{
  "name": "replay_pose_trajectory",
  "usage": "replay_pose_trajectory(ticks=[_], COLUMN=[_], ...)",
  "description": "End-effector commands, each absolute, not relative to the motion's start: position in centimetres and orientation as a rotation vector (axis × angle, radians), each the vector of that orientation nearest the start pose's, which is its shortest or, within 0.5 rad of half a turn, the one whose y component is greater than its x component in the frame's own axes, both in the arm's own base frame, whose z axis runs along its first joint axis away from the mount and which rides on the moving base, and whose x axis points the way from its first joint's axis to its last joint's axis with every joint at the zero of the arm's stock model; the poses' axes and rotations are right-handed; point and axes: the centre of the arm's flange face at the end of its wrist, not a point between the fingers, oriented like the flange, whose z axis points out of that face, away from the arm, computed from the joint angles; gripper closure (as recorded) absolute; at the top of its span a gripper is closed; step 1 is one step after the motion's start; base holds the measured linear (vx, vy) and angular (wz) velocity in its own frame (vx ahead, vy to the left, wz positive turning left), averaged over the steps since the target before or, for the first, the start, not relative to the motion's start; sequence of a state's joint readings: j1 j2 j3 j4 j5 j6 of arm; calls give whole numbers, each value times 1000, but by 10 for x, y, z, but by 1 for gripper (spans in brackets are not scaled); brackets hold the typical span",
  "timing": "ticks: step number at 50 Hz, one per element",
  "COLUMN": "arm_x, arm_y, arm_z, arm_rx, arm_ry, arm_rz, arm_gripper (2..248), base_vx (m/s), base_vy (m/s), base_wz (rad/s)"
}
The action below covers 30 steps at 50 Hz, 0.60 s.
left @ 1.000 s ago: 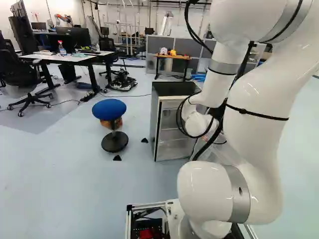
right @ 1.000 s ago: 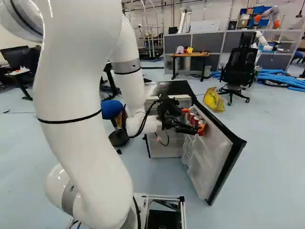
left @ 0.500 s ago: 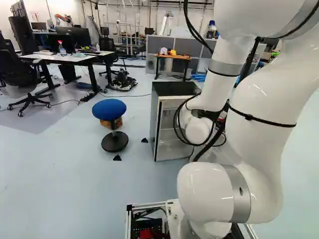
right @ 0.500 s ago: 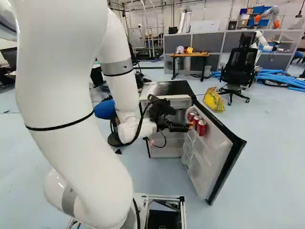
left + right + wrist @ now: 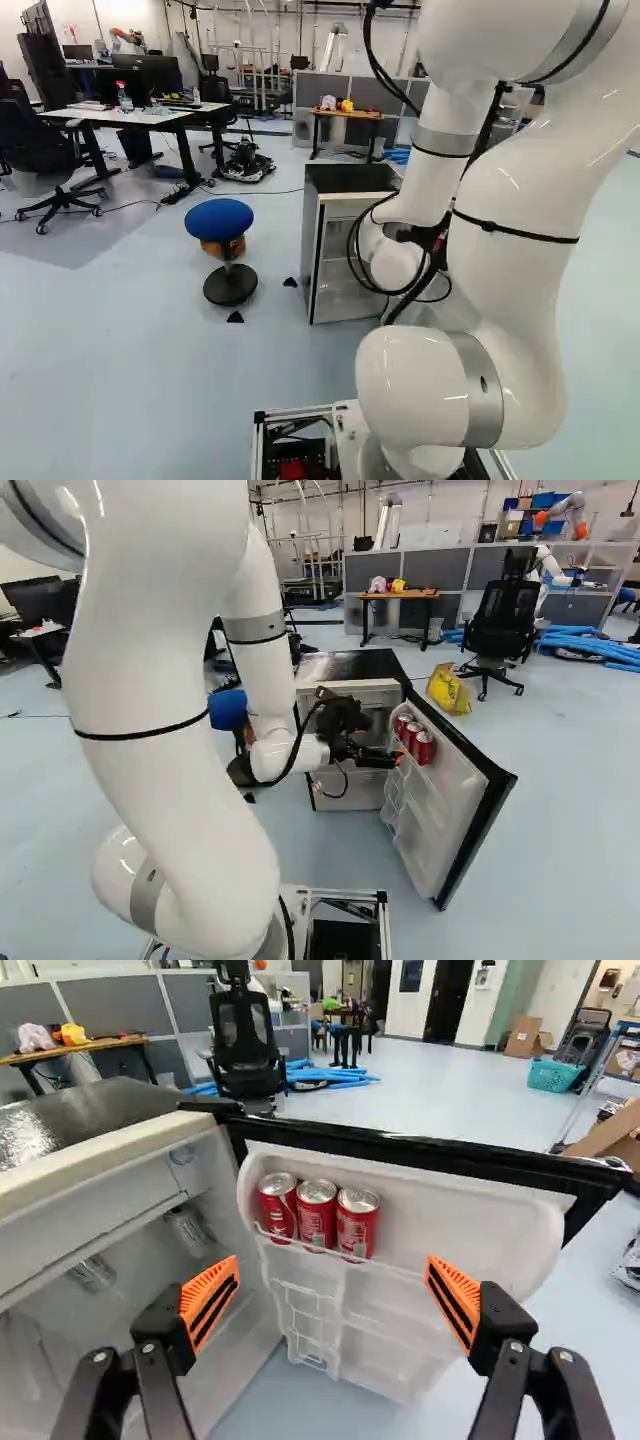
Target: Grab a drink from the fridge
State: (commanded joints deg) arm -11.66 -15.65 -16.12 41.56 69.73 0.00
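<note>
Pale workroom floor (image 5: 120, 350) is spreading out on all sides. On the near side, a white robot arm (image 5: 160, 700) is reaching forward to a small fridge (image 5: 335, 250), whose door (image 5: 450, 820) is standing open to the right. Its black gripper (image 5: 332, 1272) is facing the door, orange-padded fingers (image 5: 205, 1286) spreading wide and holding nothing. Three red drink cans (image 5: 317, 1217) are standing upright in a row on the top shelf (image 5: 400, 1274), ahead of the gripper. I'm guessing they're full: weighty, smooth, slippery, thin-walled enough for denting. The nearest can (image 5: 425, 748) is offering the easiest hold, gently, around its body above the shelf's edge, its near side having no neighbour.
</note>
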Motion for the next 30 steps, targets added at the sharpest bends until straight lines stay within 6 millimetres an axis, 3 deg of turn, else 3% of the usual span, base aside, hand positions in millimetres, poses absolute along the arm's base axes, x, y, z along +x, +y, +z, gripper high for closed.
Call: replay_pose_trajectory(ticks=[9,30], arm_x=[302,298], arm_y=[-119,-111], arm_z=[274,275], arm_rx=[1986,1969], arm_ry=[-1012,-1031], arm_rz=[1351,1334], arm_gripper=[3,3], base_vx=[0,0], base_vy=[0,0], base_wz=[0,0])
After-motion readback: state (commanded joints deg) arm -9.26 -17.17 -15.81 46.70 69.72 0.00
